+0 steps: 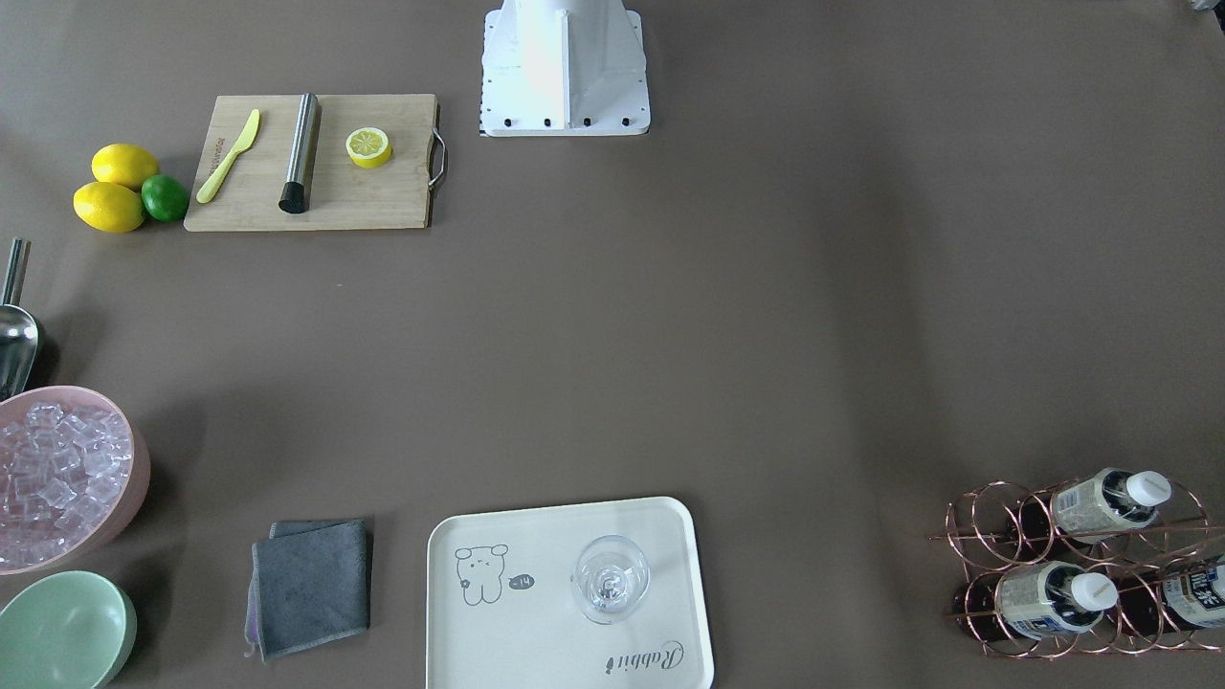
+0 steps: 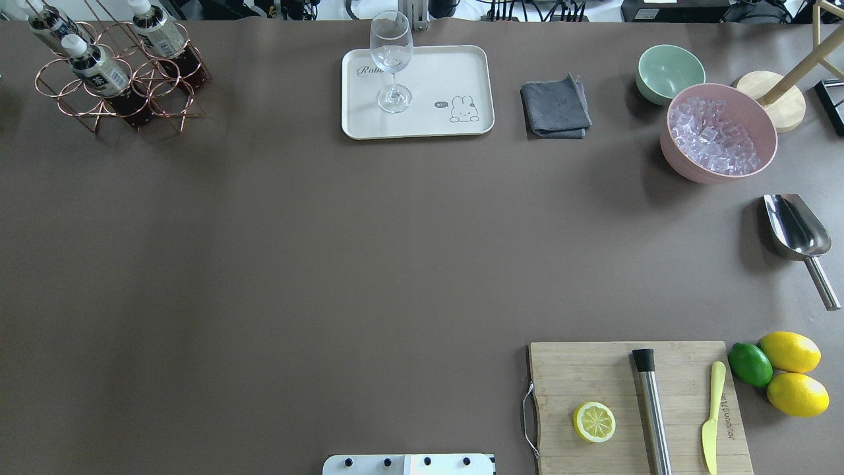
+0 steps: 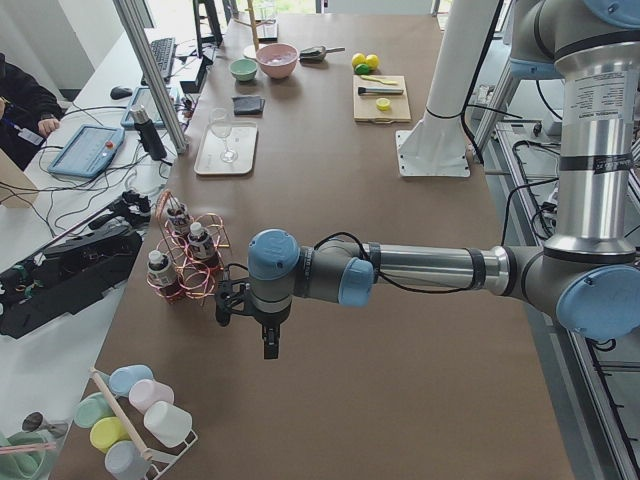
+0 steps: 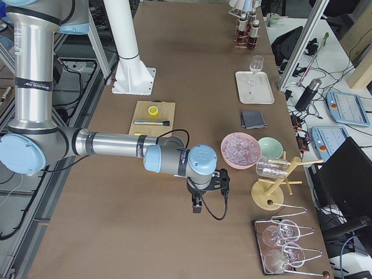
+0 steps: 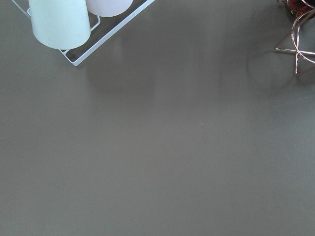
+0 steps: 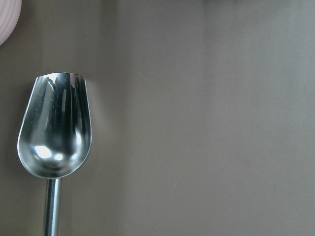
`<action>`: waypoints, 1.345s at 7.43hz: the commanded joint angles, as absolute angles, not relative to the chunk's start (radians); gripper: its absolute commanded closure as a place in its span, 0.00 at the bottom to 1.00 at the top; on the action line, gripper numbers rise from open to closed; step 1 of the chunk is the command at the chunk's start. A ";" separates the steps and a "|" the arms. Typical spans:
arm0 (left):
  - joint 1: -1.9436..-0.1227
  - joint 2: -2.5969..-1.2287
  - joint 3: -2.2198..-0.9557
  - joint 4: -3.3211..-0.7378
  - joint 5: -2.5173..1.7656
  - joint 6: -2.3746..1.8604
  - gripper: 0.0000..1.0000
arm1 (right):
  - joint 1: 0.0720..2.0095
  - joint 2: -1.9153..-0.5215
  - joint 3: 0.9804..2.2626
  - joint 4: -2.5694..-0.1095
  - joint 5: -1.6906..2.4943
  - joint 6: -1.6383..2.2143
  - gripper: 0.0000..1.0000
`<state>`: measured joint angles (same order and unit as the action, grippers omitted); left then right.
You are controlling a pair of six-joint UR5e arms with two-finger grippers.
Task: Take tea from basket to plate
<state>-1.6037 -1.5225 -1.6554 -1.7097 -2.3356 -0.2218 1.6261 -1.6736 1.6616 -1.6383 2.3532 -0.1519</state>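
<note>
**Left gripper (image 3: 268, 348) and right gripper (image 4: 197, 207) hang over bare worktop (image 1: 670, 335)**

Cream plate (image 1: 536, 636) carries one upright wine glass (image 1: 611, 577); wire basket (image 1: 991, 541) holds all three tea bottles (image 1: 1091, 505), tilted in its rings. Each gripper points straight down at the end of a level reach; open or closed cannot be told.

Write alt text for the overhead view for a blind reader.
Three tea bottles sit in a rose-gold wire basket, far left on the table; a cream tray at far centre holds only an empty wine glass. A cutting board with half a lemon lies near right.
</note>
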 commanded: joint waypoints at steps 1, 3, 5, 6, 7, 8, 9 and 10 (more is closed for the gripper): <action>-1.597 -1.532 -1.651 -1.704 -2.333 -0.216 0.03 | 1.626 -1.672 1.667 -1.638 2.355 -0.152 0.00; -1.597 -1.522 -1.651 -1.704 -2.330 -0.216 0.03 | 1.626 -1.672 1.666 -1.638 2.355 -0.150 0.00; -1.597 -1.511 -1.651 -1.709 -2.332 -0.215 0.03 | 1.626 -1.672 1.666 -1.638 2.355 -0.150 0.00; -1.598 -1.511 -1.655 -1.712 -2.333 -0.215 0.03 | 1.626 -1.672 1.667 -1.638 2.355 -0.150 0.00; -1.597 -1.509 -1.654 -1.712 -2.330 -0.213 0.03 | 1.626 -1.672 1.670 -1.638 2.358 -0.150 0.00; -1.597 -1.511 -1.658 -1.712 -2.330 -0.212 0.03 | 1.626 -1.671 1.672 -1.638 2.356 -0.149 0.00; -1.597 -1.520 -1.661 -1.712 -2.329 -0.212 0.03 | 1.626 -1.671 1.672 -1.638 2.356 -0.150 0.00; -1.597 -1.520 -1.661 -1.712 -2.329 -0.212 0.03 | 1.626 -1.671 1.672 -1.638 2.356 -0.150 0.00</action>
<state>-1.5970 -1.5153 -1.6588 -1.7118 -2.3296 -0.2122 1.6260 -1.6709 1.6712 -1.6383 2.3563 -0.1498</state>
